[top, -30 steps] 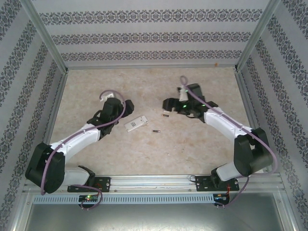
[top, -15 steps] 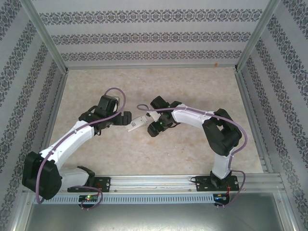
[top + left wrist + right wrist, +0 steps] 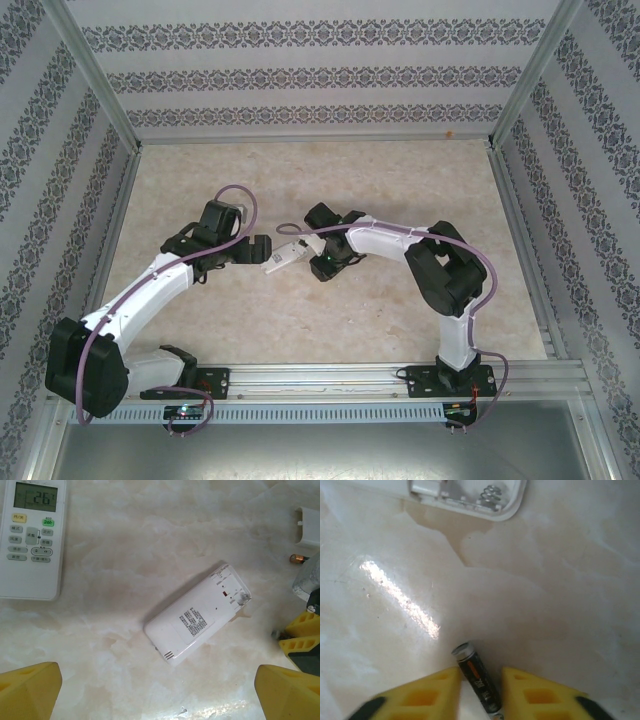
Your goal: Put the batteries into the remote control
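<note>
Change since a sec ago: R arm has dropped down twd the pale marble-look tabletop [image 3: 200,180]. Its right gripper [image 3: 480,690] now sits low by the right end of the white plastic remote control [image 3: 197,615]. L arm has come fwd too, and the left gripper [image 3: 159,692] hangs over that remote. Remote itself hasn't shifted.

Slim dark cylindrical battery [image 3: 479,680] w/ an orange band lies on the table between the R gripper's yellow foam pads [image 3: 420,695], just short of the remote. Its long axis runs diagonal in the R wrist view, lower right to upper left. Bare metal end points up-left twd the remote's open battery bay [image 3: 470,492]. Pads sit close either side, one looks to touch, a sliver of gap at the other. Can't tell if the pinch is made.

Remote lies face-down, label up, bay end twd the R gripper. Bay shows a coil spring [image 3: 491,491] & metal contacts.

L gripper's jaws are spread wide, holding nothing.

A copper-tipped battery [image 3: 298,558] lies just beside a white plastic bay cover [image 3: 307,527]. A second white remote [image 3: 32,535] w/ green LCD lies face-up, well apart from the first.
</note>
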You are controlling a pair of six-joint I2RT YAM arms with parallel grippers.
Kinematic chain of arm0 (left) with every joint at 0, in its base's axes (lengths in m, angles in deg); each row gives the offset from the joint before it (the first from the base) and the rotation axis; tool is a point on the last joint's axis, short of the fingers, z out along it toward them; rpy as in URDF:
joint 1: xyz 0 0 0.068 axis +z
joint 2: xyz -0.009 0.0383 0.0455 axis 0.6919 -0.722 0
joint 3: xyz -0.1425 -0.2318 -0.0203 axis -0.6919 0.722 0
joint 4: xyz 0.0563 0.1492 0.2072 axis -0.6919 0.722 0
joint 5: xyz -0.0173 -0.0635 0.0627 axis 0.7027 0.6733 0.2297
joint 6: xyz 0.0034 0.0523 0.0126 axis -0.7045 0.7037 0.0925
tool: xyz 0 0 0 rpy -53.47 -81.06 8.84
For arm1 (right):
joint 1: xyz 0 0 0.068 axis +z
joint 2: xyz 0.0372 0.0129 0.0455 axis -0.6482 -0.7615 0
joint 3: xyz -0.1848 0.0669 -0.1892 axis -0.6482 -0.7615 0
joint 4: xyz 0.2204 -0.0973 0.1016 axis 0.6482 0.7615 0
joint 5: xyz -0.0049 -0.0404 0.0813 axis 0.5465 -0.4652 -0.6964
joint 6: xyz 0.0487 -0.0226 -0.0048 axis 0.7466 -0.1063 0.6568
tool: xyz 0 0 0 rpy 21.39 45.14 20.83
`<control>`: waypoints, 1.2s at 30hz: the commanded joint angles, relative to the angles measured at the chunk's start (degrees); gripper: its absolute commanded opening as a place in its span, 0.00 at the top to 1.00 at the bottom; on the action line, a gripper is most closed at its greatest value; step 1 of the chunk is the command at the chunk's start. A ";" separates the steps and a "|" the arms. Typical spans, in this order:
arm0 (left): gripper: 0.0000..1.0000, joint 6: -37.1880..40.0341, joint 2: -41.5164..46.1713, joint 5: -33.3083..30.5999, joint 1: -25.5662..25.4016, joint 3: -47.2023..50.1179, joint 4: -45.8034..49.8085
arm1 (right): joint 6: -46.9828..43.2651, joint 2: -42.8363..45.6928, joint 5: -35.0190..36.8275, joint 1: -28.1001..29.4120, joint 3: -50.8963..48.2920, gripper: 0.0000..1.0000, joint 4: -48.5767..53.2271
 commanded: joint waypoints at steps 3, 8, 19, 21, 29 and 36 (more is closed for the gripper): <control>0.00 0.11 1.47 2.64 1.48 1.05 -0.73 | 0.06 1.58 -1.04 0.20 1.04 0.89 1.10; 0.00 -1.36 2.99 8.28 2.65 2.68 -3.75 | 6.25 5.90 -10.09 -2.99 3.15 0.90 -4.70; 0.00 -2.69 3.98 11.80 4.21 4.50 -5.69 | 9.02 -5.36 -11.64 -3.92 16.21 0.87 -5.71; 0.00 -2.65 3.86 11.91 4.38 4.55 -5.88 | 9.47 -6.92 -12.11 -4.10 17.39 0.87 -5.02; 0.00 -2.73 3.48 11.85 4.67 4.69 -6.51 | 11.09 -9.37 -13.81 -4.03 16.41 0.83 -4.54; 0.00 -2.92 2.42 12.09 4.83 4.57 -6.98 | 12.12 -10.96 -14.20 -3.86 15.83 0.80 -4.92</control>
